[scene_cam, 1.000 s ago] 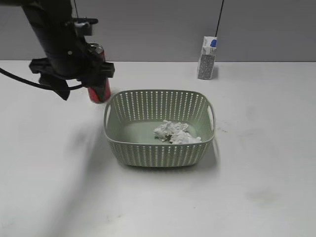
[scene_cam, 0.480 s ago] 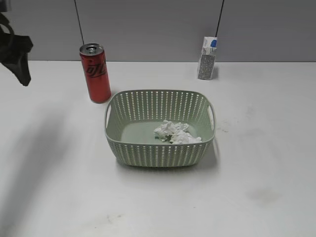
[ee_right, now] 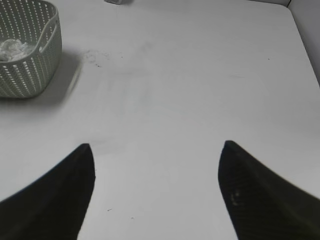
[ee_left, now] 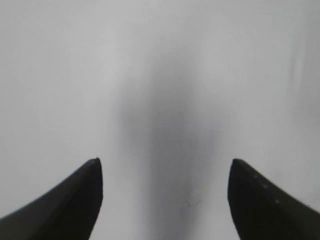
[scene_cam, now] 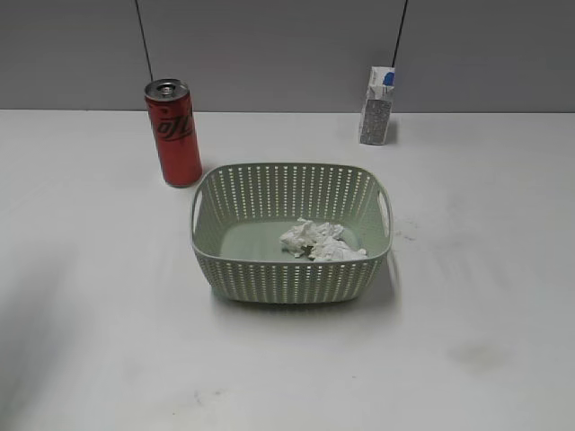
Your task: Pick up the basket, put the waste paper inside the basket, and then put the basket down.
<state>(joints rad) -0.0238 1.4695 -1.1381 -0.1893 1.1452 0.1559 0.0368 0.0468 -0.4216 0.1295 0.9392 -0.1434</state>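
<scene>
Behind basket [scene_cam: 289, 269]: red can [scene_cam: 175, 132] left | carton [scene_cam: 376, 106] right

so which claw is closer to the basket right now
Probably the right. The right claw hangs open over bare table with the basket at the top-left of its view. The left claw, also open, sees only bare table, no basket.

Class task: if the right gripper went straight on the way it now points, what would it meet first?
Probably only the bare table: the right gripper is open and the basket sits off to its left.
</scene>
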